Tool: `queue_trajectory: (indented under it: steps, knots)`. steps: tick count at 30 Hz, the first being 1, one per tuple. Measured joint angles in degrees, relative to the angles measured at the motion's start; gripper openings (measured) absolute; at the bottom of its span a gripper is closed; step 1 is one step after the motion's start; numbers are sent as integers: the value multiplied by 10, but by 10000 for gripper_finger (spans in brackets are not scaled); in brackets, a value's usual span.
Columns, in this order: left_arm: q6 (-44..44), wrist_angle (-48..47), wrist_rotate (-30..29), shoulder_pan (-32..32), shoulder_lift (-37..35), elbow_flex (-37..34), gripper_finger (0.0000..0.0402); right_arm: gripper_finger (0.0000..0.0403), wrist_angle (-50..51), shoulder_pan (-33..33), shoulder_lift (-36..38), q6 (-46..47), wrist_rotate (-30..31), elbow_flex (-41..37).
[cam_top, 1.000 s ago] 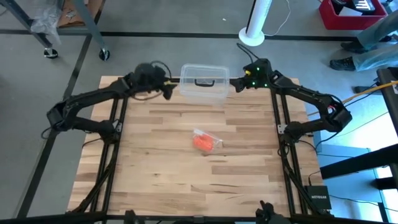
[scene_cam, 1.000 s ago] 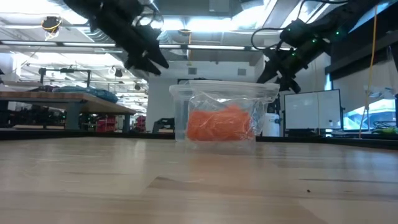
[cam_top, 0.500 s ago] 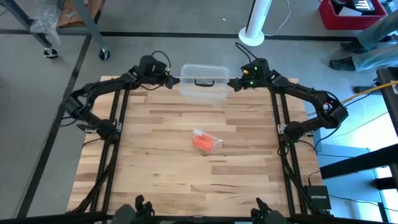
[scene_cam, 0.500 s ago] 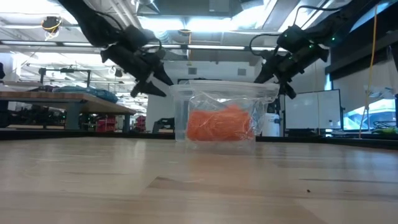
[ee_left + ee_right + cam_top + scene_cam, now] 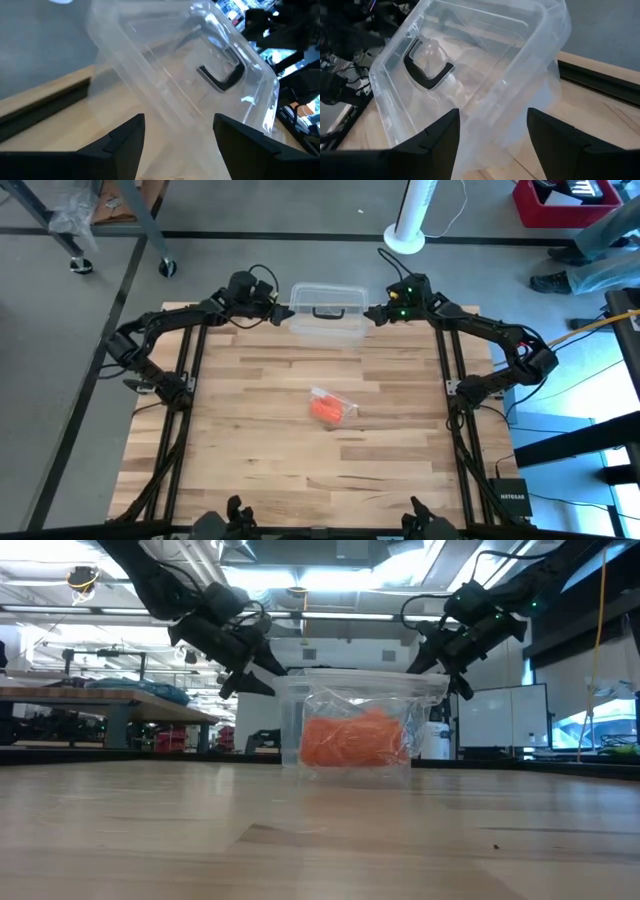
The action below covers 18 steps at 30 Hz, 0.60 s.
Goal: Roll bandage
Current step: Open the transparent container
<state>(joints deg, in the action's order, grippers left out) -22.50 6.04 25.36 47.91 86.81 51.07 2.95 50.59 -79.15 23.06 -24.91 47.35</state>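
Note:
The orange bandage (image 5: 324, 409) lies bunched inside a small transparent plastic piece (image 5: 343, 408) at the middle of the table; it also shows in the low view (image 5: 352, 740). A clear plastic box (image 5: 326, 326) with a dark handle (image 5: 326, 311) stands at the table's far edge, lid on. My left gripper (image 5: 284, 311) is open at the box's left end (image 5: 150, 95). My right gripper (image 5: 371, 313) is open at the box's right end (image 5: 530, 95). Both are far from the bandage. My left gripper comes slanting down from the table's left, its open fingers (image 5: 125, 137) on either side of the box's left end; I cannot tell whether they touch it. My right gripper comes slanting down from the table's right, its open fingers (image 5: 440, 132) at the box's right end; I cannot tell whether they touch it.
The table (image 5: 260, 480) is bare wood around the bandage. Both arms reach in along the far edge. A white post base (image 5: 405, 238) stands on the floor beyond the table.
My left gripper has gone down and toward the table's right, up to the box's left end, and the arm behind it has swung toward the far edge. My right gripper has moved a little left, toward the box's right end. The box and bandage have stayed put.

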Motion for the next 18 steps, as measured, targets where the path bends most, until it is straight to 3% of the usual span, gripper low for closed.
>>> queue_trajectory:
  steps: [18]
  knots:
    - [-1,21,-1,-13,9,0,228,232,3,-19,1,14,-14,3]
